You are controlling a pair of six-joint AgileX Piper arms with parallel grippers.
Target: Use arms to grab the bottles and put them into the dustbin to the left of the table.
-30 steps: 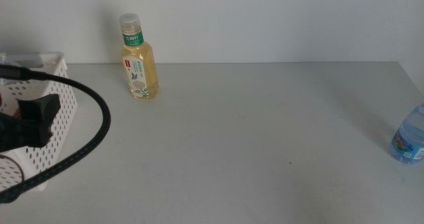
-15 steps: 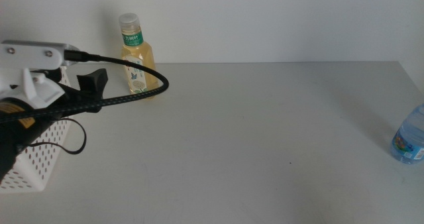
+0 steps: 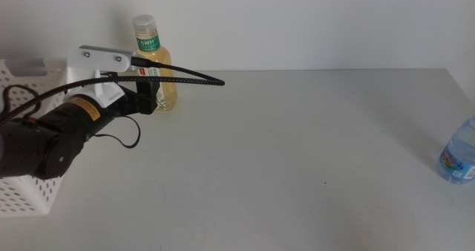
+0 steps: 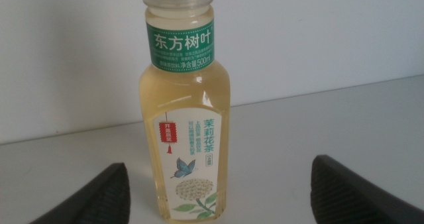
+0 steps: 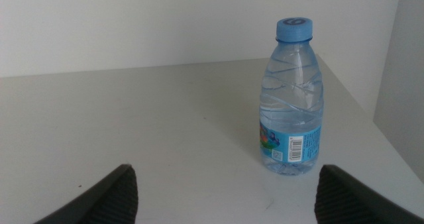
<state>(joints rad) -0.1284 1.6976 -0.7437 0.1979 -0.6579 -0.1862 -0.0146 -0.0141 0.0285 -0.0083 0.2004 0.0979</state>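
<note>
Table (image 3: 297, 154): wide, plain, pale grey-white top, meeting a bare white wall (image 3: 312, 21) at its far edge.

Yellow drink bottle (image 4: 183, 111): upright, long axis vertical, white cap up, green-white label facing the left gripper (image 4: 218, 194); it stands straight ahead of that gripper, beyond the spread jaws and nearer the left one, untouched.

Left gripper: released, jaws wide apart, holding nothing; beside it stands the white perforated dustbin (image 3: 30, 184).

Water bottle (image 5: 294, 98): upright, blue cap up, just ahead of the right gripper (image 5: 222, 194), toward one jaw.

Right gripper: released, jaws apart, empty.
</note>
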